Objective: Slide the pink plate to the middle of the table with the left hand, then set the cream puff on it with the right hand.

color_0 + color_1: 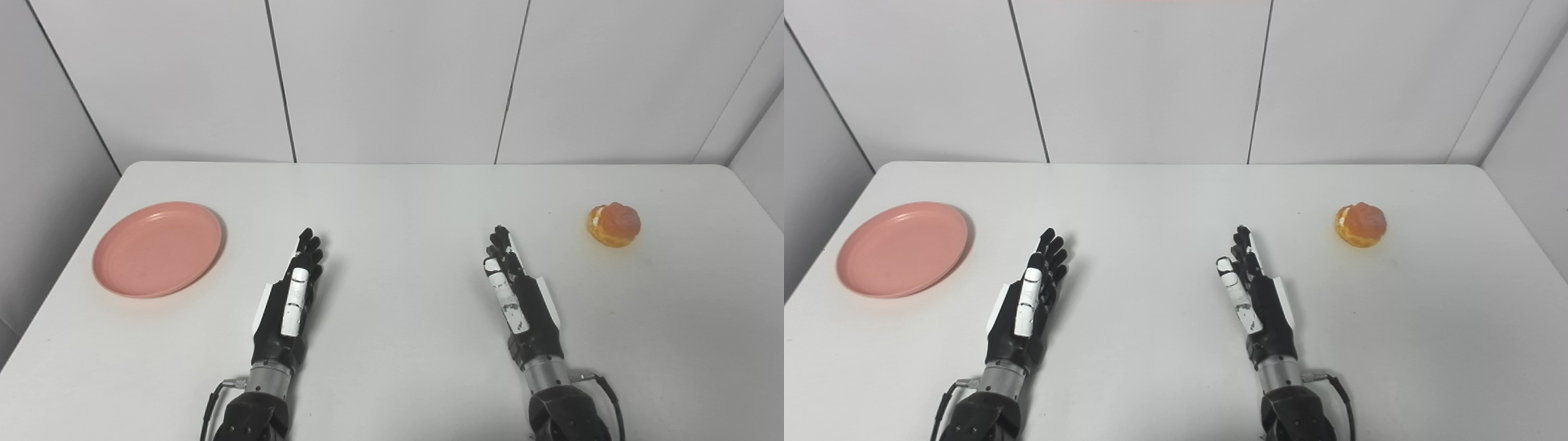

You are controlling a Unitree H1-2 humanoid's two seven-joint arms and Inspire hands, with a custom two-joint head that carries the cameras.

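One round, shallow pink plastic plate [157,248] is lying flat near the left edge of the white rectangular table [404,202], well away from its middle. One golden-brown cream puff [614,224] with a pale filling seam is sitting near the right edge, well apart from the plate. Two black robot hands with white panels are resting low over the near part of the table, between those two things. The left hand [293,301] is holding nothing, fingers stretched forward. The right hand [518,296] is likewise empty, fingers extended. Neither hand is touching the plate or the puff.
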